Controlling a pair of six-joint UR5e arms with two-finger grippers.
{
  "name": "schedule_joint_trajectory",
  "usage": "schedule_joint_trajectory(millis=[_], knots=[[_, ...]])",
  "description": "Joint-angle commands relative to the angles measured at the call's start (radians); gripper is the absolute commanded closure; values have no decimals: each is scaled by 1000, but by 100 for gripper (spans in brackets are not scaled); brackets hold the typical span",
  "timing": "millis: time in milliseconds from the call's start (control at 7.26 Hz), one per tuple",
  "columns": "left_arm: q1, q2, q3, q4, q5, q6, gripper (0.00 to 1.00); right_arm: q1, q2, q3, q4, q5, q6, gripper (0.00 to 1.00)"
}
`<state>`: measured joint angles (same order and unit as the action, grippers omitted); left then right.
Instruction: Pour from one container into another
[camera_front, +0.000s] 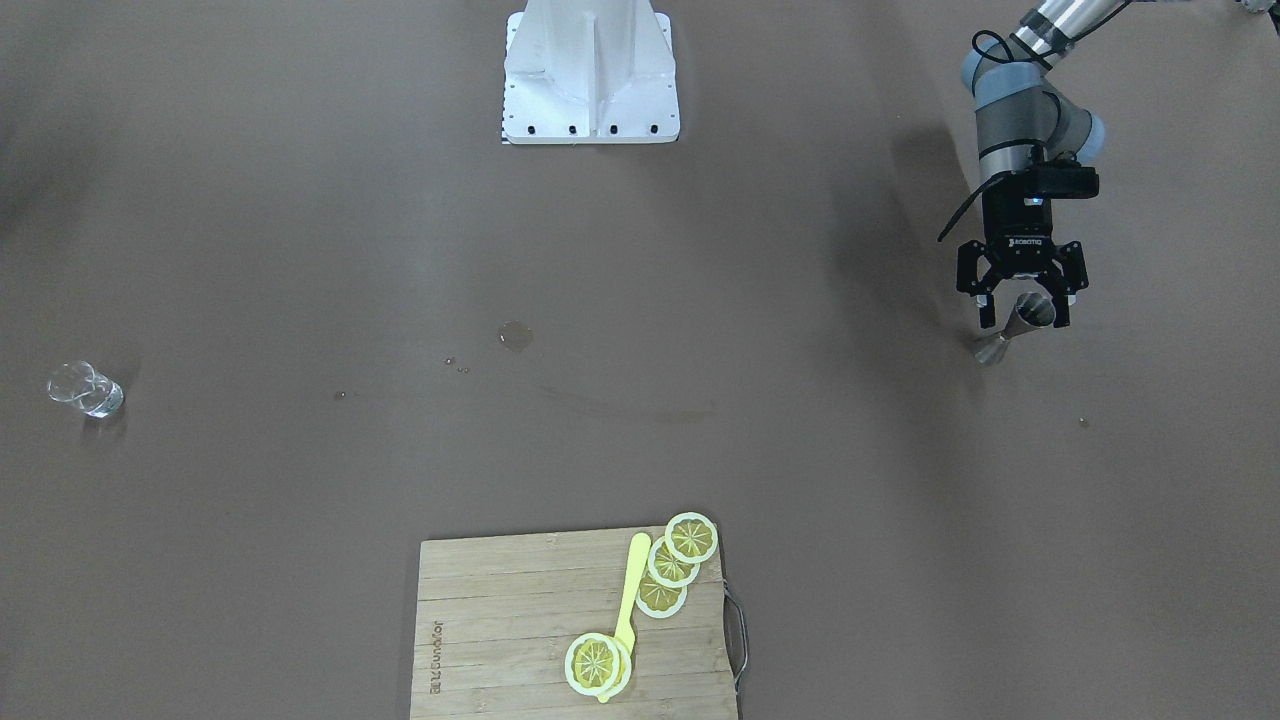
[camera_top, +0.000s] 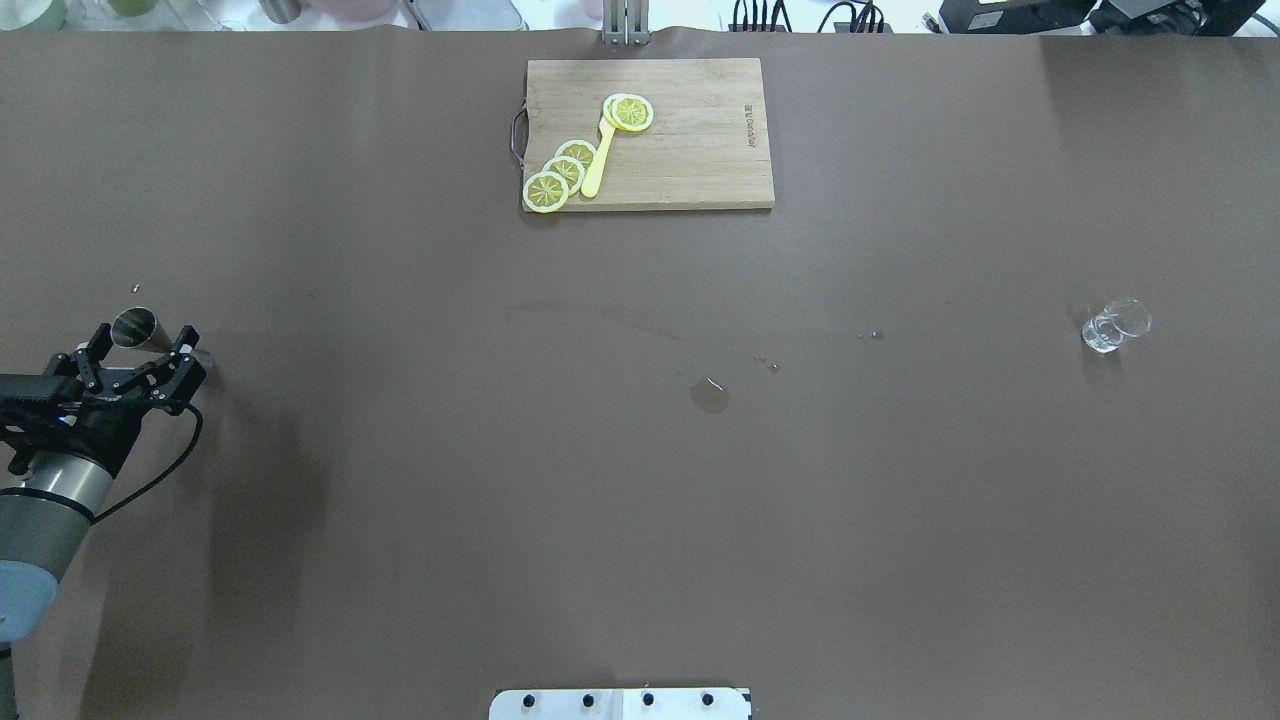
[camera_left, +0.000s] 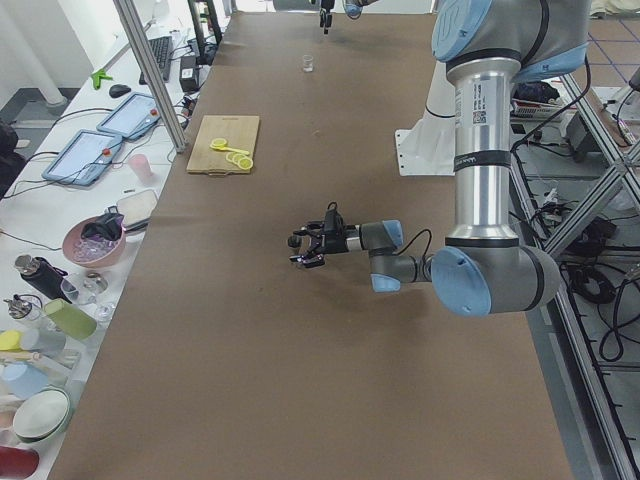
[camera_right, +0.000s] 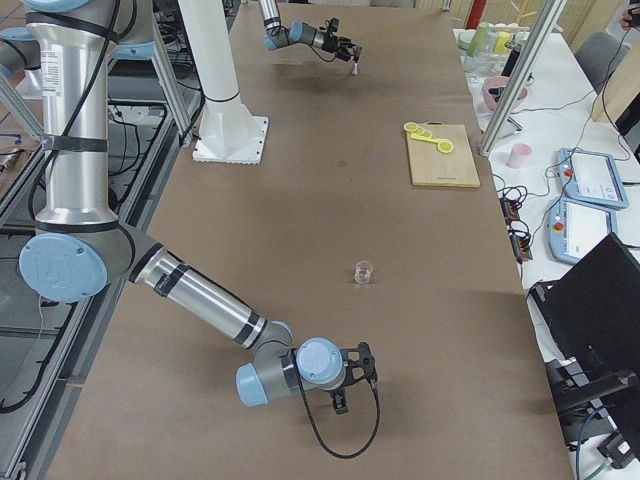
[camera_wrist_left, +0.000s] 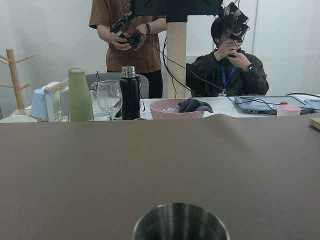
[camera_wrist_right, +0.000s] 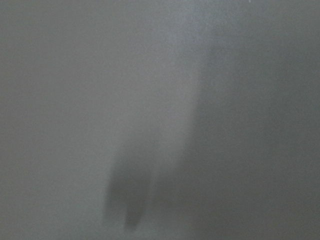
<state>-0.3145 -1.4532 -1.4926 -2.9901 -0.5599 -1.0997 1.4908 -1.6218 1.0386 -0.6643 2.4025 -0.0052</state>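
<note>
Left gripper (camera_top: 140, 352), jaws apart around the upright metal cup (camera_top: 134, 327) at mid-left; glass (camera_top: 1115, 325) far off at mid-right, right gripper open.

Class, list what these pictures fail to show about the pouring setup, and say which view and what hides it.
- Jigger contents: rim cut off by the left wrist view's bottom edge.
- Whether the left hand grips it: fingers straddle it; contact unclear.
- Right hand's close-up: its wrist view is a grey blur.
- Glass fill level: too small.
</note>
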Motion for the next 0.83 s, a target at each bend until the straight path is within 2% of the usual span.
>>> schedule_joint_trajectory(millis=[0, 276, 551, 689], knots=[[38, 39, -35, -1, 50, 1, 1, 23, 8, 24, -98, -25, -102, 0], [98, 109, -89, -1, 113, 7, 1, 77, 26, 40, -242, -26, -201, 0], [165, 143, -121, -1, 176, 15, 1, 117, 33, 151, -534, -28, -211, 0], [190, 145, -121, -1, 201, 15, 1, 121, 46, 196, -637, -28, -211, 0]])
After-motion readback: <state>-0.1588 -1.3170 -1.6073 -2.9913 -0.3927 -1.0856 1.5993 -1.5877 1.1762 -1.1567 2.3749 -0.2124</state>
